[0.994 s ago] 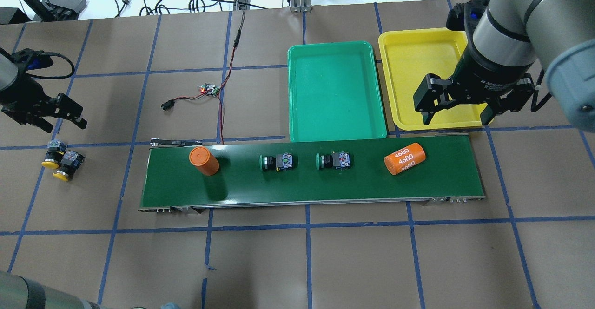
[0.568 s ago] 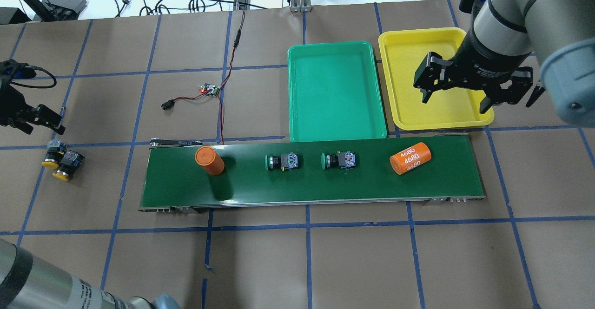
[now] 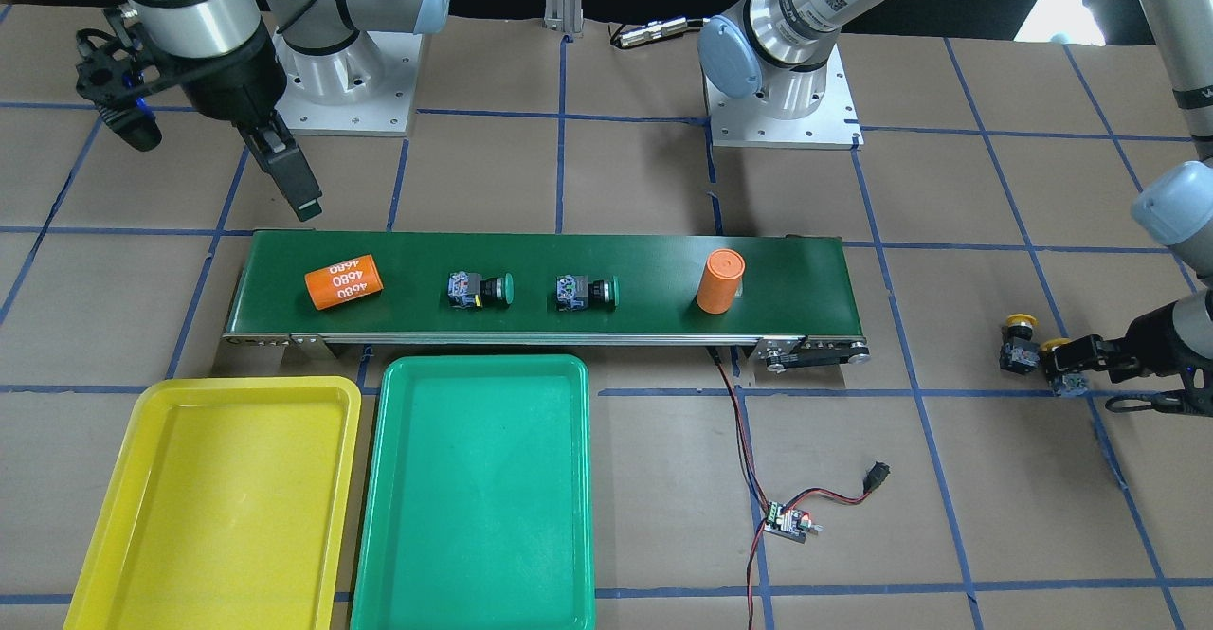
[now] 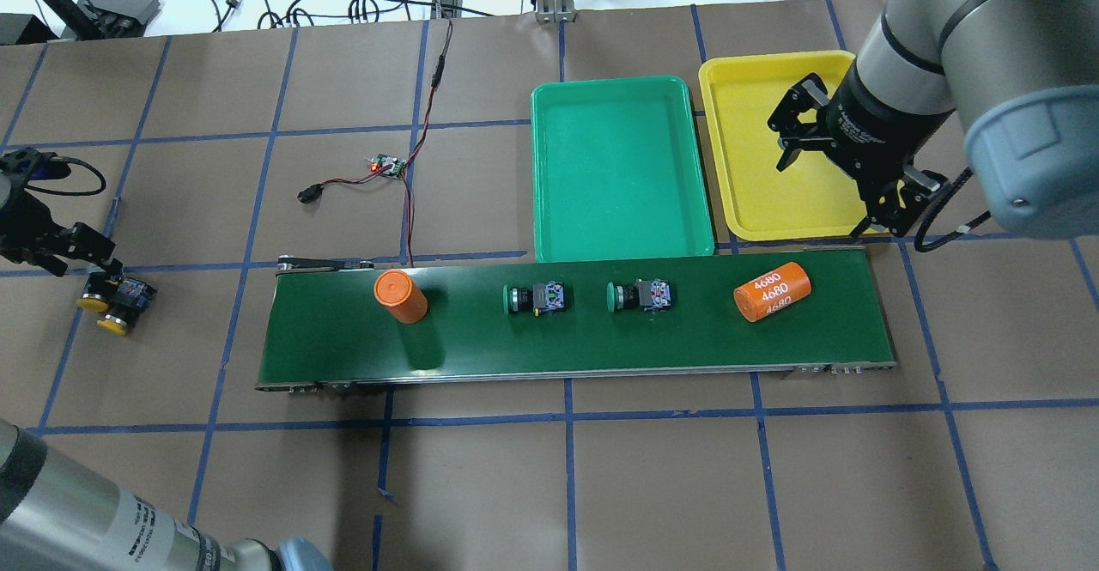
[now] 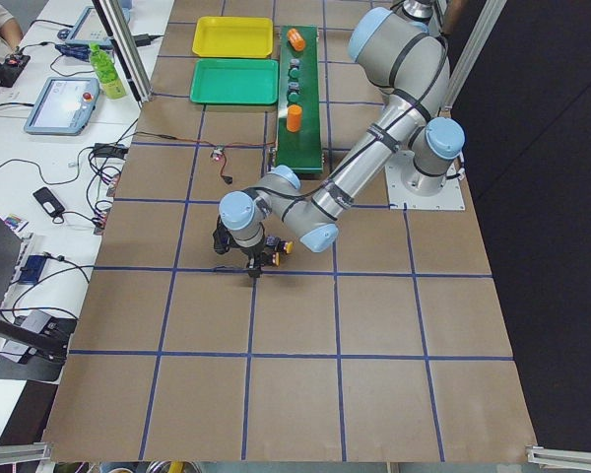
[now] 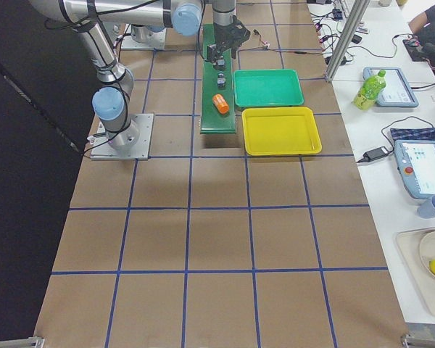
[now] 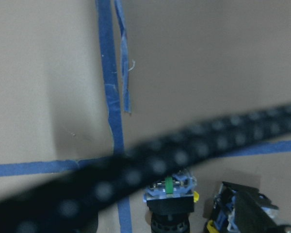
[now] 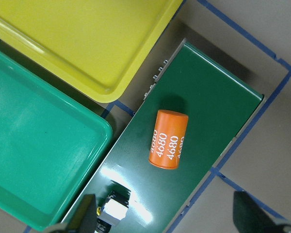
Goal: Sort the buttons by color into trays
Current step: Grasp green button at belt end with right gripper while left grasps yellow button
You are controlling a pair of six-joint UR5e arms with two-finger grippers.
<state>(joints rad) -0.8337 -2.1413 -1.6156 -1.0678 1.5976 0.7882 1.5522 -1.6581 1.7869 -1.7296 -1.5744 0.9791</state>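
Two green-capped buttons (image 4: 534, 298) (image 4: 640, 295) lie on the dark green conveyor belt (image 4: 481, 343). Two yellow-capped buttons (image 4: 91, 300) (image 4: 124, 303) lie side by side on the table at the far left. My left gripper (image 4: 86, 269) is open and low, right at the nearer yellow button (image 7: 169, 206), which shows between its fingers in the left wrist view. My right gripper (image 4: 820, 193) hangs open and holds nothing, over the right part of the belt. The green tray (image 4: 618, 167) is beside the yellow one; both trays hold nothing.
An upright orange cylinder (image 4: 400, 296) and a lying one marked 4680 (image 4: 772, 291) ride on the belt. A small circuit board with red and black wires (image 4: 388, 165) lies behind the belt's left end. A blurred cable (image 7: 184, 155) crosses the left wrist view.
Everything on the belt has drifted to the right. My left gripper has dropped toward the yellow buttons. The right gripper has swung round and pulled back slightly, still over the belt.
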